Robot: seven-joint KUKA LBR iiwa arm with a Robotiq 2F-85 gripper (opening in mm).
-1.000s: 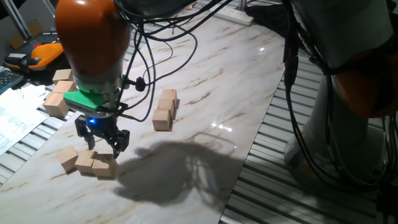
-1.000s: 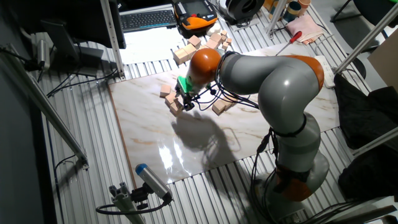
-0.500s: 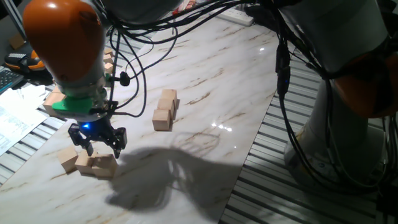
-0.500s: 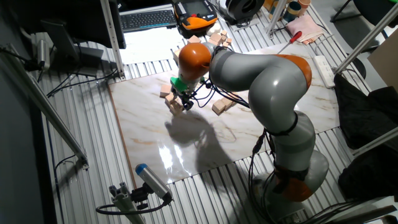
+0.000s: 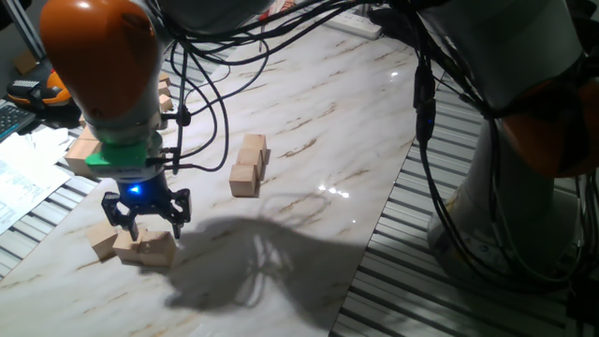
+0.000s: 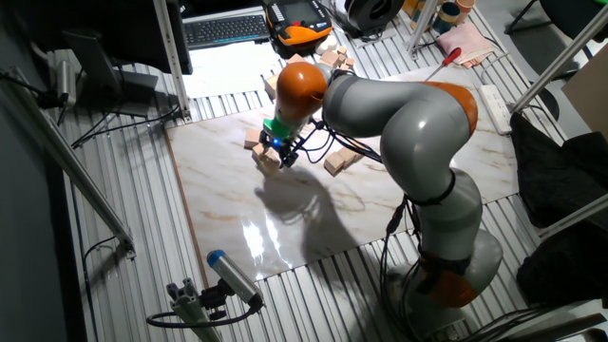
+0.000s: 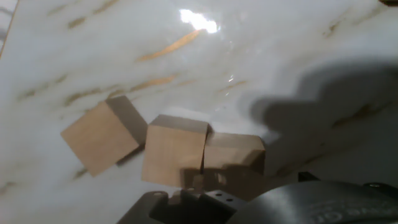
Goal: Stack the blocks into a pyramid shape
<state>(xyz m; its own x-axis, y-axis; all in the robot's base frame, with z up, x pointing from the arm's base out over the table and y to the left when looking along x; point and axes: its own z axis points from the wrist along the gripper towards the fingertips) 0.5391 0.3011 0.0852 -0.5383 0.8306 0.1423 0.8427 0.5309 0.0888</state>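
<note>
Three tan wooden blocks lie in a row at the near left of the marble table: a left block [image 5: 102,241], a middle block [image 5: 126,245] and a right block [image 5: 156,251]. The hand view shows them from above, the left block [image 7: 99,138] turned askew, and the middle block [image 7: 174,155] and right block [image 7: 233,158] touching. My gripper [image 5: 147,221] hangs open just above this row with nothing between its fingers, and it shows again as the gripper [image 6: 278,157] in the other fixed view. Three more blocks [image 5: 247,164] lie in a line near the table's middle.
A heap of bigger pale wooden blocks [image 5: 86,145] sits at the table's far left edge, also seen as the heap [image 6: 309,65]. An orange device [image 6: 302,33] and a keyboard [image 6: 226,28] lie beyond it. Ribbed metal flooring [image 5: 440,271] borders the table.
My gripper has turned a little but barely moved, staying right above the three-block row. The blocks have not moved.
</note>
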